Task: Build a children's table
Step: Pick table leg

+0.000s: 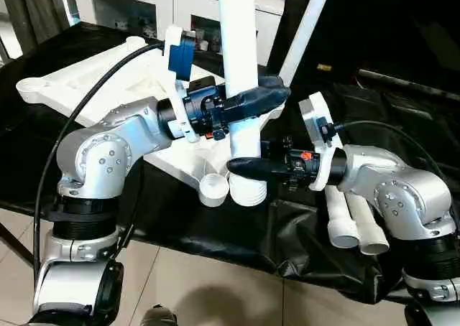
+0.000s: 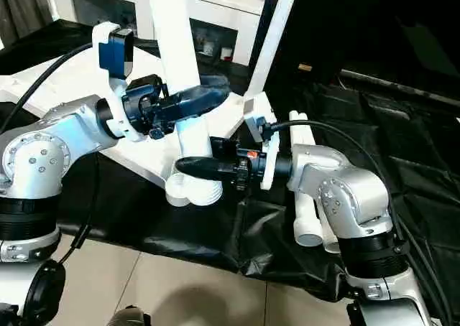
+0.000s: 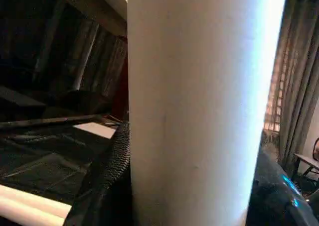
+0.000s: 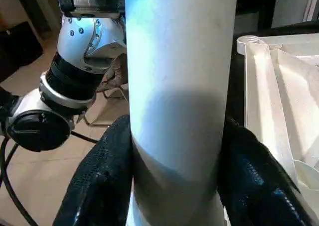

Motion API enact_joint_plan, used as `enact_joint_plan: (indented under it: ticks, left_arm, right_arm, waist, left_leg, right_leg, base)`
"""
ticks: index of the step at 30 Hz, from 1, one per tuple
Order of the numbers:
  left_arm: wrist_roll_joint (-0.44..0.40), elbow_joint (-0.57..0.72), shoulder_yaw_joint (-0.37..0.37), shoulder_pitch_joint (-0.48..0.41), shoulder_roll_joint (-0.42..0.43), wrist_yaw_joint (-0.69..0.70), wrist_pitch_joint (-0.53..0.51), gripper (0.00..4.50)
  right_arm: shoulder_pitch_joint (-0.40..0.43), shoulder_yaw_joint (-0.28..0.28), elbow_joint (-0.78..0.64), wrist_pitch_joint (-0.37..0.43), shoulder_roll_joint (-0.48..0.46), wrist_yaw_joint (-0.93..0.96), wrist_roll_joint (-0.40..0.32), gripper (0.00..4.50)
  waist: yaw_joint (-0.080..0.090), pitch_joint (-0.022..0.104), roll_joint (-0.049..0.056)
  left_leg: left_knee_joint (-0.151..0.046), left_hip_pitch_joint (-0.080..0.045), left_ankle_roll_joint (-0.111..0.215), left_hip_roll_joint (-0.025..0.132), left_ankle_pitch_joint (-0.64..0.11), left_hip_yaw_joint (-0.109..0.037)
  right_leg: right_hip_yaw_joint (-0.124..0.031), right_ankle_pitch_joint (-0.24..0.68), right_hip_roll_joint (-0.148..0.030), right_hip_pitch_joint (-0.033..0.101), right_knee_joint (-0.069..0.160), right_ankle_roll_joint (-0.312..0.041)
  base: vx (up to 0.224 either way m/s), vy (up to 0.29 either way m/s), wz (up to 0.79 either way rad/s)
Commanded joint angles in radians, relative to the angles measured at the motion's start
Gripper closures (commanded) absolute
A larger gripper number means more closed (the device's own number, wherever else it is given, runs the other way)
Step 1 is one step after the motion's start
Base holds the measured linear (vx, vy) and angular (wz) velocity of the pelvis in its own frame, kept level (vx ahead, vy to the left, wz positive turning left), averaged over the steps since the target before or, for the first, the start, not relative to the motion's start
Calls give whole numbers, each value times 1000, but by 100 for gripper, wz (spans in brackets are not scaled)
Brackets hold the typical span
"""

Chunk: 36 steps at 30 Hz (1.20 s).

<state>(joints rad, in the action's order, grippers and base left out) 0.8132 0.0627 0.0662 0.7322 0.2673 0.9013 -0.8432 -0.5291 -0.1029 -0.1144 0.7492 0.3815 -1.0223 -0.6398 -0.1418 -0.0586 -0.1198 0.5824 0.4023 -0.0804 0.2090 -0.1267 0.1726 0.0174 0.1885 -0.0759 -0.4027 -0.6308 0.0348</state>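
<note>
A white tube leg [image 1: 237, 46] stands upright at the near corner of the upside-down white tabletop [image 1: 86, 78]. Its ribbed lower end [image 1: 249, 193] sits right beside the round corner socket [image 1: 213, 189]; whether it is inside, I cannot tell. My left gripper [image 1: 262, 100] is shut on this leg at mid-height. Lower down, my right gripper [image 1: 244, 166] is shut on it too. Both wrist views are filled by the leg [image 3: 199, 111] [image 4: 177, 61] between black fingers [image 4: 99, 181]. A second leg [image 1: 305, 31] stands upright at a far corner.
Two loose white legs [image 1: 352, 225] lie side by side on the black-draped work table [image 1: 402, 125] under my right forearm. The table's front edge runs just below the socket, with tiled floor [image 1: 215, 290] beneath. A white cabinet [image 1: 144, 3] stands behind.
</note>
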Motion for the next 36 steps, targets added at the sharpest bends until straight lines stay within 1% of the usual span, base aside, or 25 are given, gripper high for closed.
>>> enact_joint_plan:
  ticks: [1, 3, 4, 5, 6, 7, 8, 9, 10, 13, 15, 16, 18, 21, 23, 24, 27, 28, 29, 30, 31, 32, 33, 34, 36]
  left_arm:
    - [35, 33, -5, 18, -13, 17, 15, 262]
    - [17, 16, -7, 23, -19, -8, 22, 262]
    - [-28, -39, -1, 43, -42, -91, 31, 206]
    - [-36, -50, 1, 48, -47, -109, 31, 206]
    - [-47, -64, 4, 53, -53, -131, 32, 190]
    - [-155, -119, -12, 70, -75, -251, 82, 183]
    - [-169, -126, -14, 73, -78, -271, 84, 174]
    - [-175, -131, -14, 75, -80, -282, 84, 174]
    - [-178, -135, -13, 76, -83, -291, 83, 169]
    - [-155, -128, -3, 77, -93, -294, 72, 168]
    - [-157, -129, -5, 78, -90, -291, 75, 168]
    - [-159, -132, -7, 80, -89, -291, 78, 168]
    - [-165, -150, 7, 92, -89, -298, 84, 195]
    - [-161, -163, 22, 105, -92, -305, 80, 215]
    - [-152, -167, 30, 111, -93, -310, 71, 240]
    - [-152, -167, 30, 111, -93, -310, 71, 245]
    - [-152, -166, 28, 117, -93, -311, 73, 250]
    - [-163, -163, 16, 120, -90, -310, 76, 256]
    - [-177, -159, 1, 121, -84, -306, 79, 260]
    - [-181, -158, -8, 123, -82, -302, 78, 262]
    - [-185, -155, -14, 123, -80, -298, 78, 262]
    - [-195, -147, -34, 121, -73, -286, 79, 262]
    - [-195, -144, -38, 121, -72, -283, 78, 262]
    - [-199, -133, -58, 118, -67, -269, 76, 263]
    - [-208, -116, -85, 113, -56, -253, 75, 264]
  right_arm:
    - [18, 2, 48, 1, 13, 48, 43, 259]
    - [15, 7, 55, -11, 1, 69, 52, 259]
    - [10, 18, 70, -32, -24, 111, 68, 260]
    - [9, 20, 72, -35, -28, 117, 70, 260]
    - [8, 22, 75, -39, -33, 125, 72, 260]
    - [4, 37, 83, -47, -59, 166, 73, 260]
    - [4, 39, 83, -49, -63, 170, 72, 261]
    - [3, 40, 83, -50, -64, 172, 72, 261]
    - [3, 41, 84, -50, -66, 174, 71, 261]
    - [3, 53, 83, -44, -75, 181, 53, 261]
    - [3, 54, 84, -43, -74, 179, 50, 261]
    - [2, 55, 85, -42, -74, 177, 48, 261]
    - [1, 57, 88, -42, -75, 178, 47, 261]
    - [0, 59, 93, -45, -74, 180, 44, 261]
    - [0, 58, 93, -51, -74, 185, 48, 261]
    - [0, 58, 93, -51, -74, 185, 48, 261]
    - [2, 42, 94, -80, -65, 187, 79, 261]
    - [-1, 41, 100, -69, -65, 193, 80, 226]
    - [-5, 48, 107, -46, -71, 204, 70, 205]
    - [-8, 52, 109, -36, -73, 207, 65, 191]
    - [-10, 51, 109, -34, -72, 207, 66, 186]
    - [-16, 40, 108, -27, -62, 207, 80, 181]
    - [-18, 35, 108, -28, -59, 208, 85, 172]
    - [-25, 22, 109, -22, -50, 211, 99, 160]
    - [-32, 12, 113, -9, -43, 209, 103, 145]
  waist:
    - [4, 70, 17]
    - [4, 70, 18]
    - [4, 71, 19]
    - [4, 70, 18]
    - [3, 71, 17]
    - [3, 71, 17]
    - [4, 71, 16]
    - [3, 73, 16]
    - [3, 73, 14]
    - [5, 75, 12]
    - [5, 75, 11]
    - [5, 74, 14]
    - [4, 73, 14]
    - [3, 72, 16]
    - [2, 71, 16]
    - [3, 71, 16]
    - [3, 71, 16]
    - [3, 71, 16]
    - [3, 71, 16]
    - [4, 72, 12]
    - [3, 72, 14]
    - [4, 72, 12]
    - [5, 72, 12]
    - [4, 72, 10]
    - [4, 72, 12]
  left_leg:
    - [-66, -36, -89, 10, -321, 2]
    - [-66, -35, -90, 10, -317, 2]
    - [-65, -35, -90, 10, -310, 3]
    - [-65, -36, -91, 9, -312, 4]
    - [-64, -36, -98, 10, -315, 3]
    - [-66, -35, -100, 10, -324, 2]
    - [-67, -35, -102, 11, -330, 1]
    - [-65, -37, -102, 9, -332, 0]
    - [-65, -32, -99, 8, -321, -1]
    - [-62, -30, -88, 8, -282, 1]
    - [-62, -30, -84, 7, -271, 2]
    - [-61, -32, -80, 8, -271, 3]
    - [-62, -32, -80, 8, -279, 3]
    - [-62, -36, -83, 8, -304, 3]
    - [-64, -34, -85, 8, -310, 2]
    - [-64, -34, -87, 8, -318, 1]
    - [-64, -34, -89, 9, -322, 1]
    - [-64, -34, -89, 9, -322, 1]
    - [-64, -35, -88, 9, -319, 1]
    - [-64, -33, -86, 9, -312, 1]
    - [-65, -33, -86, 9, -307, 1]
    - [-65, -33, -85, 9, -306, 1]
    - [-65, -32, -84, 8, -301, 1]
    - [-65, -33, -86, 9, -295, 1]
    - [-64, -32, -88, 9, -286, 2]
  right_leg:
    - [-14, 265, -39, 26, 79, -128]
    - [-13, 257, -39, 26, 78, -131]
    - [-14, 242, -39, 26, 77, -133]
    - [-14, 242, -38, 23, 78, -133]
    - [-13, 247, -40, 24, 77, -133]
    - [-14, 258, -39, 25, 82, -122]
    - [-14, 263, -40, 26, 82, -114]
    - [-13, 274, -41, 26, 82, -107]
    - [-12, 277, -42, 31, 82, -99]
    - [-12, 218, -39, 32, 76, -116]
    - [-12, 201, -39, 33, 75, -121]
    - [-13, 193, -38, 31, 75, -127]
    - [-13, 200, -38, 31, 76, -130]
    - [-13, 227, -38, 28, 79, -129]
    - [-12, 237, -39, 30, 79, -126]
    - [-12, 249, -40, 29, 80, -124]
    - [-12, 258, -41, 28, 82, -121]
    - [-12, 258, -41, 28, 82, -120]
    - [-12, 254, -40, 28, 82, -120]
    - [-12, 246, -39, 29, 81, -120]
    - [-12, 242, -40, 29, 79, -120]
    - [-12, 242, -39, 29, 80, -119]
    - [-12, 244, -39, 31, 80, -113]
    - [-12, 244, -40, 30, 80, -111]
    - [-13, 234, -40, 30, 78, -113]
  base:
    - [0, 0, 0]
    - [0, 0, 0]
    - [0, 0, 0]
    - [0, 0, 0]
    - [0, 0, 0]
    - [0, 0, 0]
    - [0, 0, 0]
    - [0, 0, 0]
    - [0, 0, 0]
    - [0, 0, 0]
    - [0, 0, 0]
    - [0, 0, 0]
    - [0, 0, 0]
    - [0, 0, 0]
    - [0, 0, 0]
    - [0, 0, 0]
    - [0, 0, 0]
    - [0, 0, 0]
    - [0, 0, 0]
    - [0, 0, 0]
    - [0, 0, 0]
    - [0, 0, 0]
    - [0, 0, 0]
    - [0, 0, 0]
    - [0, 0, 0]
